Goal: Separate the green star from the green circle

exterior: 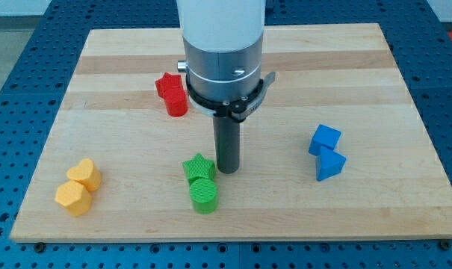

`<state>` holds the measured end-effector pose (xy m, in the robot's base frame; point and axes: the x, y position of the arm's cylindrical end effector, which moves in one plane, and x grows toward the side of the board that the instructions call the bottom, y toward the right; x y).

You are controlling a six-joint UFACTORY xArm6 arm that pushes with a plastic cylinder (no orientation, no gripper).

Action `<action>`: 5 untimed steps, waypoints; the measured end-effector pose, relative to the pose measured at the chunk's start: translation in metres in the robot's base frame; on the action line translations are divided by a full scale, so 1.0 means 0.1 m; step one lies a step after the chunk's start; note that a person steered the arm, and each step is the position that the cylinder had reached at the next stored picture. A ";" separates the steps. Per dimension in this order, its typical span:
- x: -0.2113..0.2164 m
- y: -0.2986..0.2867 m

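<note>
The green star (198, 167) lies at the view's lower middle of the wooden board (375, 90). The green circle (204, 195) sits just below it, touching it. My tip (227, 171) stands on the board just to the right of the green star, very close to its right edge and a little above and right of the green circle.
Two red blocks (171, 94) sit together at the upper left of my rod. A blue cube (325, 140) and a blue triangle (330, 164) touch at the right. Two orange-yellow blocks (79, 186) lie at the lower left near the board's edge.
</note>
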<state>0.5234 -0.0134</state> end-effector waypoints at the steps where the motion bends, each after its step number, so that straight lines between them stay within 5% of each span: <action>1: 0.00 0.00; 5: 0.00 -0.61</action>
